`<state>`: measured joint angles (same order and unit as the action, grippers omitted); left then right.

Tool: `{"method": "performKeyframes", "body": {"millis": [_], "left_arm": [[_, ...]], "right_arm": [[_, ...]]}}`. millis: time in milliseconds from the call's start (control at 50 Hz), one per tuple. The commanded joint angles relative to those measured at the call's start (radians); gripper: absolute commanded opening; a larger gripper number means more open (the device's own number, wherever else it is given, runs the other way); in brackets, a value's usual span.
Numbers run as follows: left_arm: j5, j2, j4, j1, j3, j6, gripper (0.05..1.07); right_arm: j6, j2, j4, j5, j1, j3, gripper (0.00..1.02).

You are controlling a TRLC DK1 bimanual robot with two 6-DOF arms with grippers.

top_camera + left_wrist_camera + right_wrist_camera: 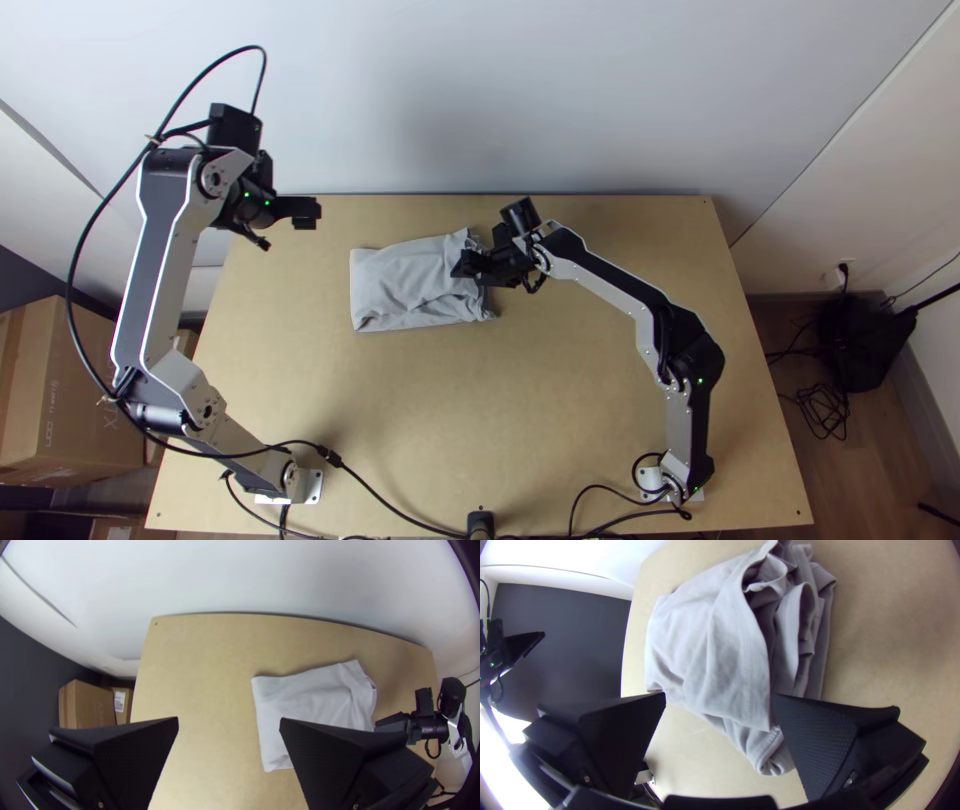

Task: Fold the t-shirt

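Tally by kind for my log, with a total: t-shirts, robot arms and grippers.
Light grey t-shirt: 1
Robot arms: 2 (left arm, right arm)
Grippers: 2 (left gripper, right gripper)
Total: 5

Portion of t-shirt (405,285) beneath right gripper (466,268): concealed in top view. Contact between them: undetermined.
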<state>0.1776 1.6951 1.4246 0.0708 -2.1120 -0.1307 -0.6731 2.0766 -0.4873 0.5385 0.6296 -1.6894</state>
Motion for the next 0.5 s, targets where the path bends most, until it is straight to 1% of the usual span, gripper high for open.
{"method": "performKeyframes", "body": {"millis": [0,120,180,240,320,340,380,480], "left_arm": [[-0.033,-0.037,0.027,-0.055,0.063,0.013,1.03],[-0.070,-0.068,0.030,-0.114,0.113,0.039,1.03],[-0.093,-0.083,0.030,-0.147,0.136,0.059,1.03],[-0.107,-0.094,0.030,-0.181,0.152,0.074,1.03],[-0.155,-0.114,0.030,-0.238,0.185,0.109,1.03],[-0.155,-0.117,0.030,-0.249,0.193,0.111,1.03],[-0.156,-0.123,0.030,-0.266,0.210,0.120,1.03],[-0.170,-0.144,0.028,-0.313,0.253,0.151,1.03]], "right_arm": [[-0.014,0.056,-0.027,-0.002,0.021,-0.056,0.97],[-0.006,0.092,-0.046,-0.006,0.028,-0.092,0.95],[0.000,0.103,-0.048,-0.025,0.032,-0.098,0.95],[0.001,0.114,-0.050,-0.025,0.033,-0.102,0.95],[0.012,0.123,-0.060,-0.034,0.038,-0.104,0.94],[0.018,0.126,-0.070,-0.034,0.039,-0.107,0.90],[0.032,0.131,-0.089,-0.037,0.044,-0.115,0.76],[0.050,0.125,-0.100,-0.054,0.050,-0.116,0.30]]}}
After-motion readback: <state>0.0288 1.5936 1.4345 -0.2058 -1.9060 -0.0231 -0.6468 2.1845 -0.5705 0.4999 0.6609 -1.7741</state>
